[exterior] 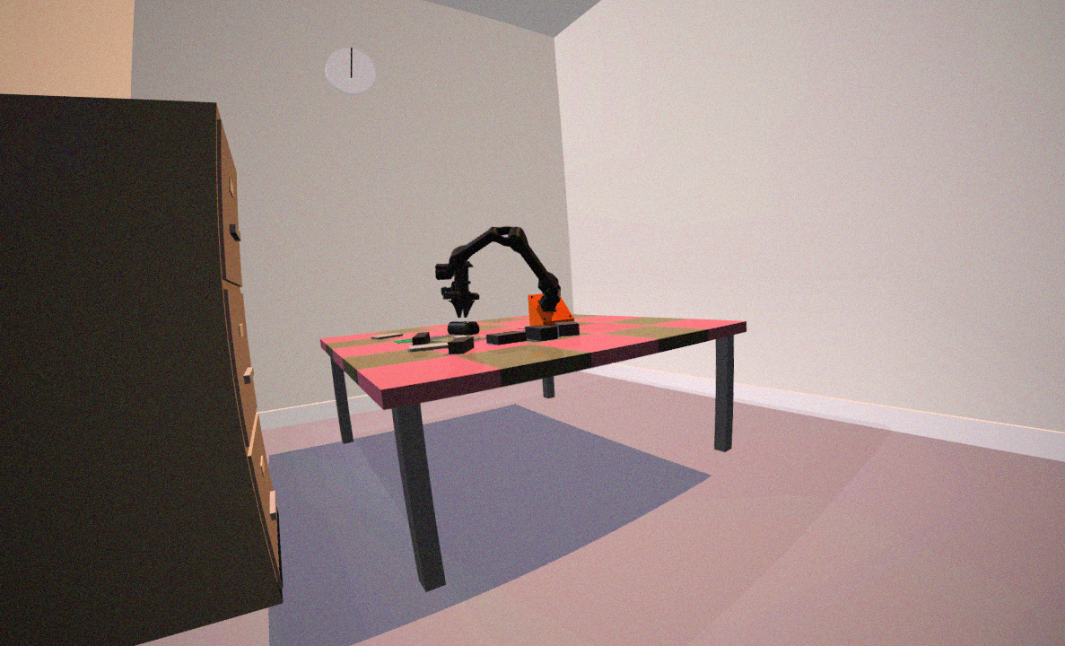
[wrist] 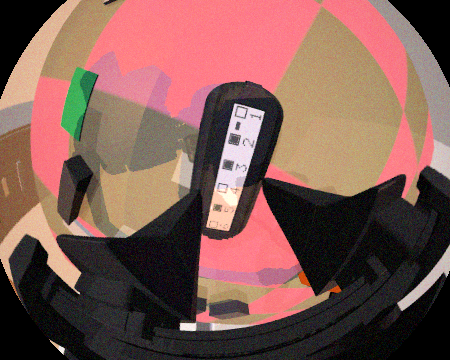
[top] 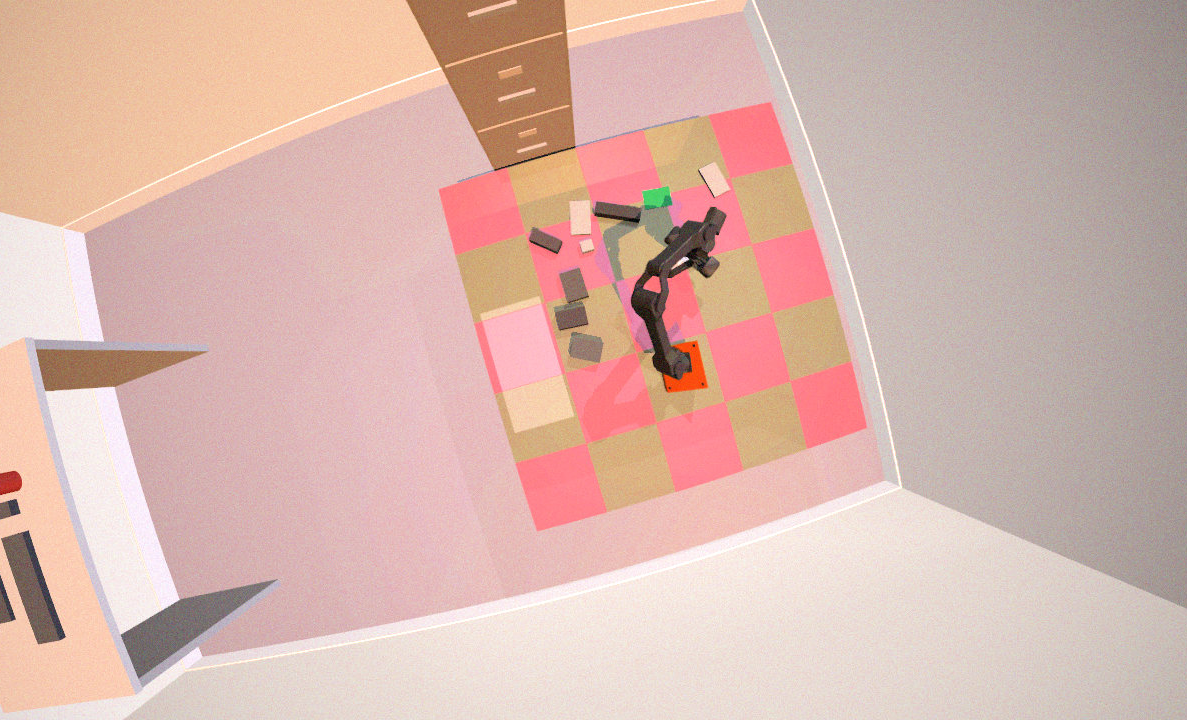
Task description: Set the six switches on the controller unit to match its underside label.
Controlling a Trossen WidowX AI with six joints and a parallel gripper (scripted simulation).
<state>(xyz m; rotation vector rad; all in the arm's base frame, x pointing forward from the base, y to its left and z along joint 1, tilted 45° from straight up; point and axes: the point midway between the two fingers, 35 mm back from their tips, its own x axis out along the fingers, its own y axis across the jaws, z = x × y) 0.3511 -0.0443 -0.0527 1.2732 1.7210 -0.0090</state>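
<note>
The black parallel-jaw gripper (wrist: 231, 234) hangs above the bench with its jaws half apart and nothing between them; the dark grey rounded controller unit (wrist: 240, 160) lies just below and slightly beyond its fingertips, not touching them. The unit rests upside down on the pink-and-tan chequered table (exterior: 440, 376), white label (wrist: 233, 167) up, with squares two and three looking filled. So the label can be read, while turning the unit onto its base, setting the switches and withdrawing appear left.

controller unit (wrist: 239, 163) label-side up on checkered bench (wrist: 359, 114) | gripper (wrist: 232, 234) fingers apart, above it | green block (wrist: 79, 102) left
</note>
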